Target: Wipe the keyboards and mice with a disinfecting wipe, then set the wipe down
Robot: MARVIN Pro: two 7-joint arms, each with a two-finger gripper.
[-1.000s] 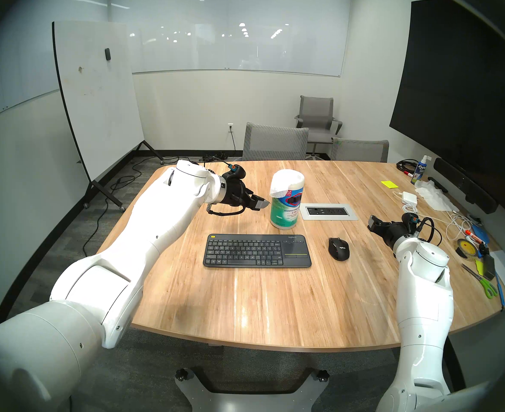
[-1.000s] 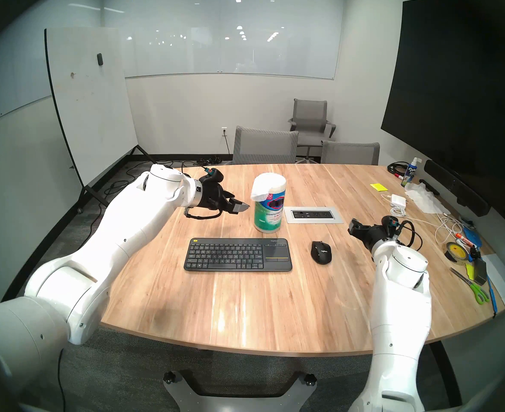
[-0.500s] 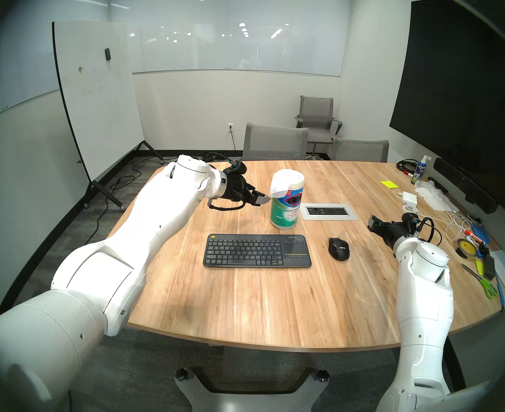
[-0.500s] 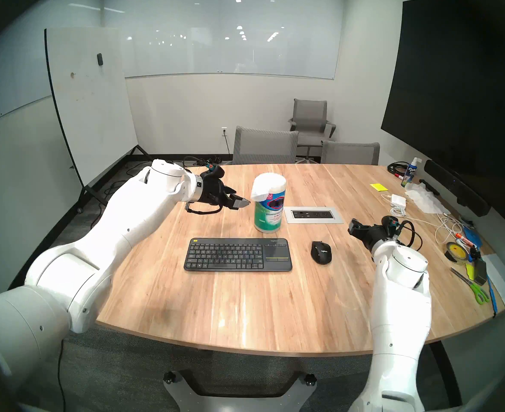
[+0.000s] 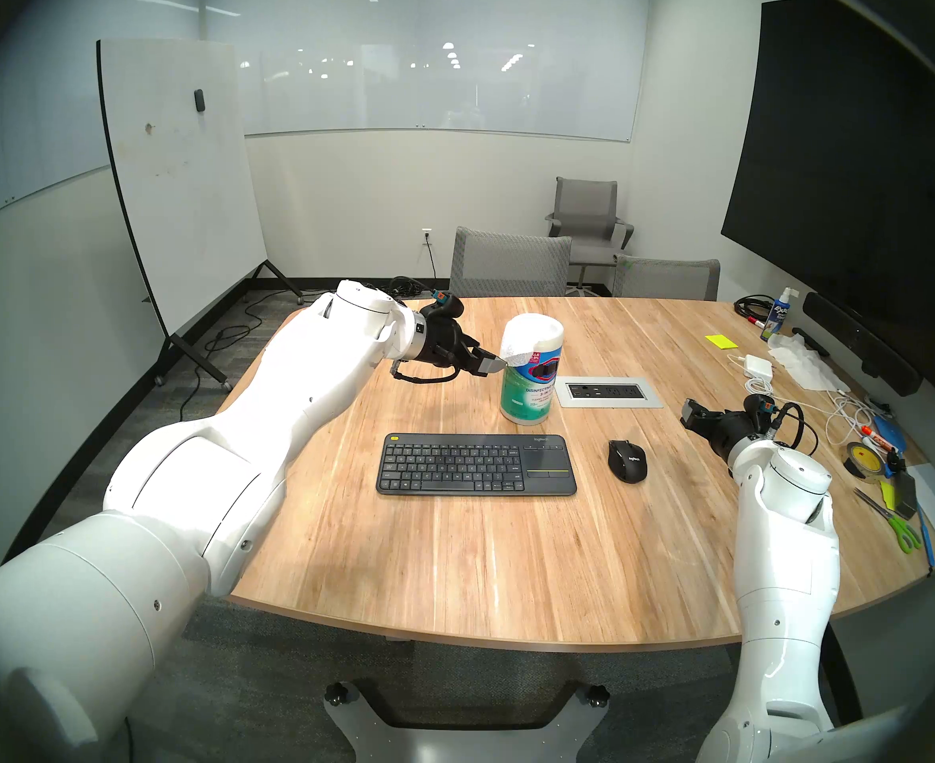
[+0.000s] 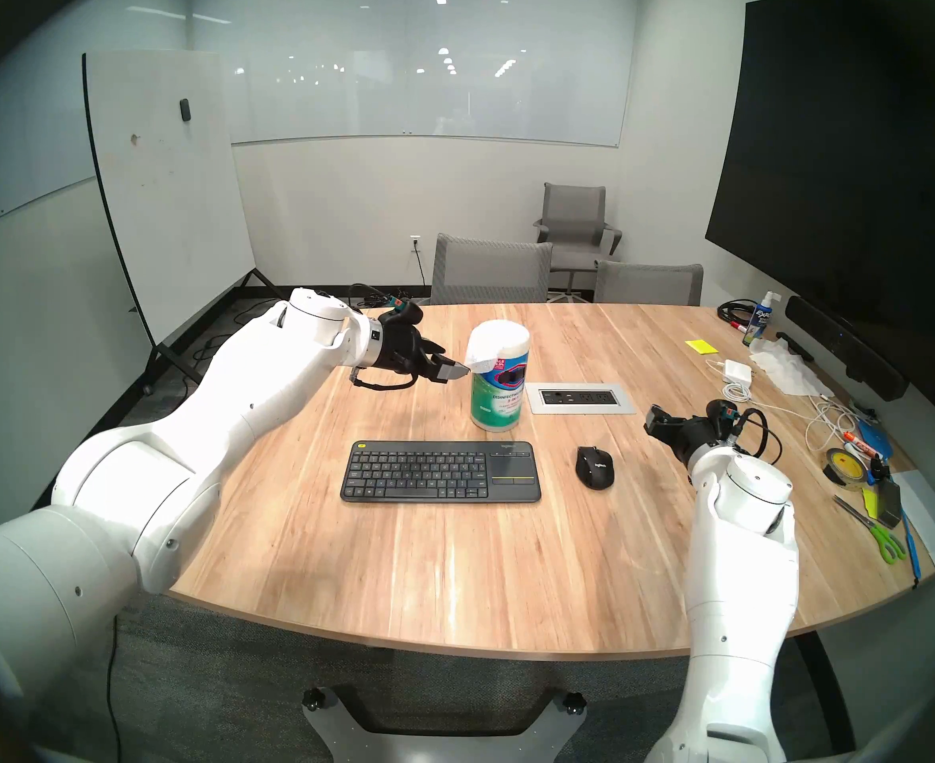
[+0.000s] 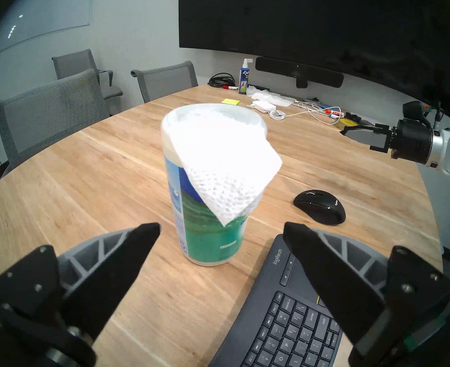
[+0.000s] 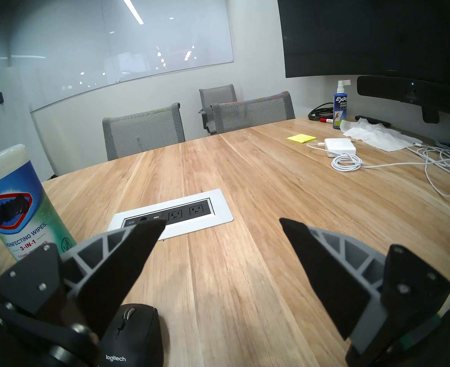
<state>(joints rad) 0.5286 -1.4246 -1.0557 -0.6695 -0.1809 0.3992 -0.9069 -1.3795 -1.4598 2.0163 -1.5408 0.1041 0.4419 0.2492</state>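
1. Two grippers in view, both w/ fingers spread apart, nothing between them.
2. Left gripper (image 5: 492,366) is raised off the table (image 5: 509,552), angled slightly down, tips right at the hanging corner of the wipe (image 5: 515,349). Head views: nearest tip looks touching or just short of the wipe's edge, can't tell which.
3. Wipe = white dotted sheet draped over the top of the canister (image 5: 528,398), one corner hanging down the side facing the left gripper. In the left wrist view the wipe (image 7: 226,178) sits straight ahead, its corner pointing down between the two fingers (image 7: 128,255), a bit above the tips.
4. Canister stands upright, teal/blue label, directly in front of the left gripper.
5. Keyboard (image 5: 476,464) lies flat on the table, below and to the right of the left gripper; its touchpad end shows under the right finger in the left wrist view (image 7: 292,318). Not touched.
6. Mouse (image 5: 626,460) sits between the keyboard and the right gripper (image 5: 691,412); near that gripper, apart from it. Right wrist view: mouse (image 8: 131,334) is below and behind the left finger.
7. Right gripper hovers over bare wood, near level; outlet plate (image 8: 176,215) lies ahead of it, canister (image 8: 19,205) off to its left.
8. Charger (image 5: 758,366), crumpled tissues (image 5: 801,365), spray bottle (image 5: 780,313), tape roll (image 5: 864,459), scissors (image 5: 895,522) are all off to the right gripper's right, well apart from it.
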